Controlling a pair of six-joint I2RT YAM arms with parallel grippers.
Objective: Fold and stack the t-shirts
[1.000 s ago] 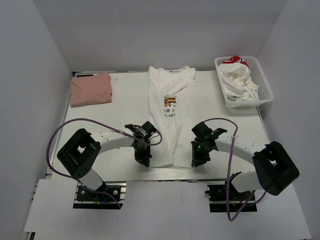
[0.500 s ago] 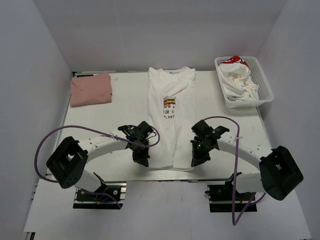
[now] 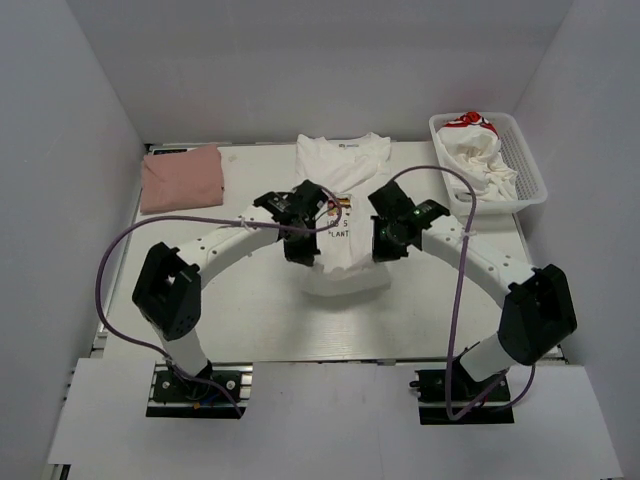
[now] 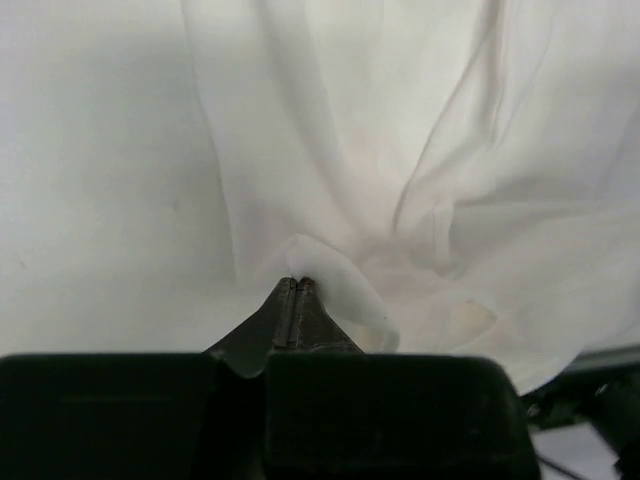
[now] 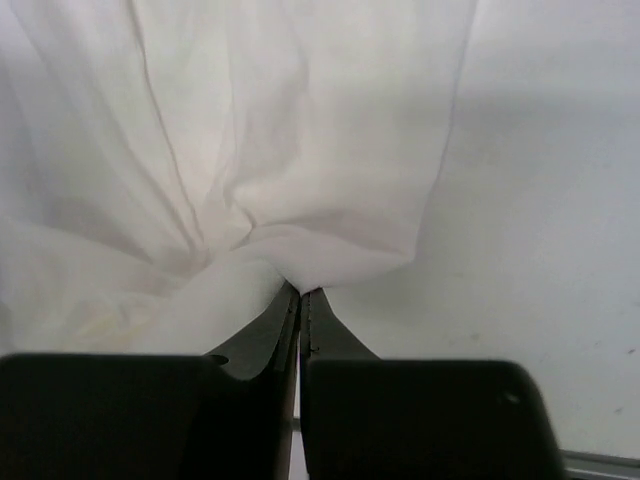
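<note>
A white t-shirt [image 3: 345,270] with a colourful print and dark lettering lies in the middle of the table, collar toward the back. Its lower half hangs lifted and draped between my two grippers. The left gripper [image 3: 302,252] is shut on the hem's left corner; in the left wrist view white cloth [image 4: 330,285] bunches at the closed tips [image 4: 297,281]. The right gripper [image 3: 384,248] is shut on the right corner, with cloth [image 5: 300,250] pinched at its tips [image 5: 301,292]. A folded dusty-pink t-shirt [image 3: 181,178] lies at the back left.
A white mesh basket [image 3: 522,160] at the back right holds crumpled white shirts [image 3: 475,160] with a red print on top. White walls close in the table on three sides. Purple cables loop from both arms.
Both grippers closed on the shirt's bottom corners near the front edge, then lifted and carried the hem toward the back, over the printed middle.
</note>
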